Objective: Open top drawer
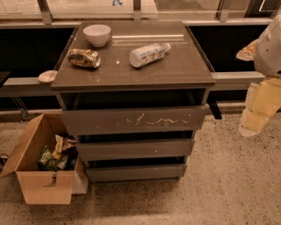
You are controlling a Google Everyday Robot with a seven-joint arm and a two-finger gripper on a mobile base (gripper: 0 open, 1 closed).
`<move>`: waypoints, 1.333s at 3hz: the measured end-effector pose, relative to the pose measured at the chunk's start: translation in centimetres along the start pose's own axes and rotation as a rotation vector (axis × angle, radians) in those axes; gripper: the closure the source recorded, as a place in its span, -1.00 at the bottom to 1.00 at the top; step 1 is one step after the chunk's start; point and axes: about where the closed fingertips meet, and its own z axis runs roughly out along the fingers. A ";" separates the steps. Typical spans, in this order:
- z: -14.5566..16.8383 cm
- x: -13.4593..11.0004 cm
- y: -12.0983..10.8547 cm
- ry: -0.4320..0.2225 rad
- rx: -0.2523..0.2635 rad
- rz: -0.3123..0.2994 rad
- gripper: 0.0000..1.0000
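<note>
Task progress: judge as begun, not finished. Find the wide grey-brown handleless top drawer [134, 119], marked by pale squiggly scratches, at the centre of the view, as the tallest of three fronts in the grey-brown cabinet [199, 94]. Note its front standing forward of the narrower middle drawer front [135, 149] and bottom drawer front [136, 172], with a dark gap showing above it under the worktop. Read this as partly pulled out, with further travel probably left.

Locate the pale white-and-yellow gripper [251, 123] at 3 o'clock, at the right edge of the view, well apart from the cabinet and off the drawer front. Note its state as open.

Surface: record a glossy grey-brown worktop [184, 66] carrying three items. Log a small white ceramic bowl [97, 34] at 11 o'clock of the top, a crushed brown-and-gold metal can [84, 57] lying on its side at 9 o'clock, and a clear plastic bottle with a white label [148, 53] lying on its side near the centre, cap toward 2 o'clock. Rate all three as apart from one another and liable to roll or shift under a jerk on the drawer.

Room: note a speckled pale terrazzo floor [228, 184], an open brown cardboard box [41, 186] holding crumpled snack packets [55, 156] at 8 o'clock, just beside the cabinet base, a small pale round dish [47, 76] on a grey ledge at 9 o'clock, and a glazed railing [88, 9] along 12 o'clock
</note>
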 end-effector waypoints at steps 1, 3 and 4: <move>0.0 0.0 0.0 0.000 0.000 0.000 -1.00; 8.9 -1.1 -0.5 0.015 -0.058 -0.176 -1.00; 14.6 -1.9 0.4 0.019 -0.120 -0.278 -1.00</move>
